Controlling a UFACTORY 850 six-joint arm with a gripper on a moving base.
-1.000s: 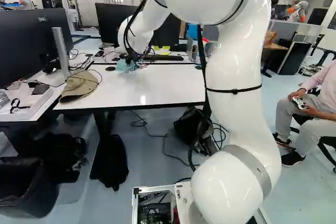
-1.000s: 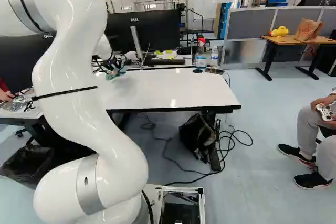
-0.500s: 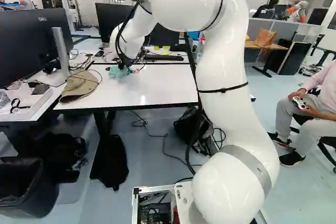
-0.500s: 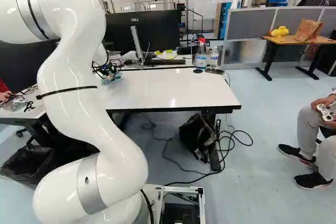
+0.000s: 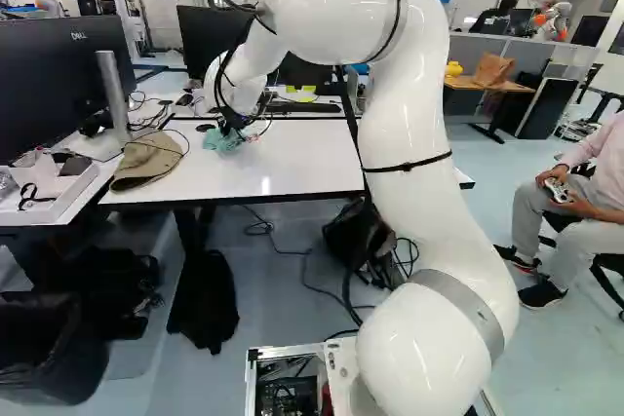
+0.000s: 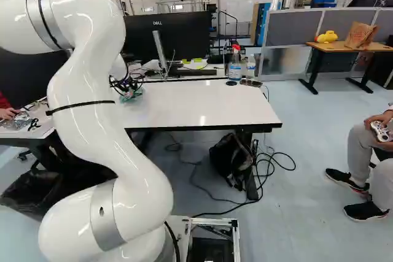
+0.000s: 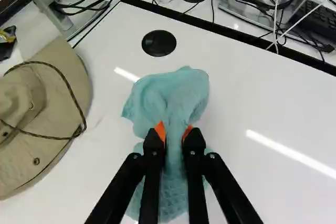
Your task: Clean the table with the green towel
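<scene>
One green towel, more pale teal really, in the left base view: a small crumpled heap [image 5: 222, 141] under the gripper [image 5: 230, 128], far left part of the white table [image 5: 283, 168]. Tan hat [image 5: 146, 161] sits left of it, apart. Finger state too small to read from here. Black bag [image 5: 369, 233] on the floor under the table's right end.

Right base view: arm covers part of the towel and hides the hat. What it adds is the far right corner: spray bottle [image 6: 234, 67] with a red head, clear bottle [image 6: 251, 67] just beside it, small black disc [image 6: 231, 83] near the spray bottle's foot. The left base view has the arm in front of most of that.

Wrist view has the detail. Gripper [image 7: 174, 132] is pinching a bunched fold of the towel, orange pads [image 7: 160, 130] on both sides. Cloth fans out in a rounded, wrinkled lobe ahead of the fingertips; the part under the fingers shows a waffle-like texture. Another black disc [image 7: 159, 43] lies on the tabletop beyond the lobe, not touching. Hat detail only readable here: dark patterned cord [image 7: 55, 72] across the brim, metal eyelet [image 7: 36, 161] near the edge.
</scene>
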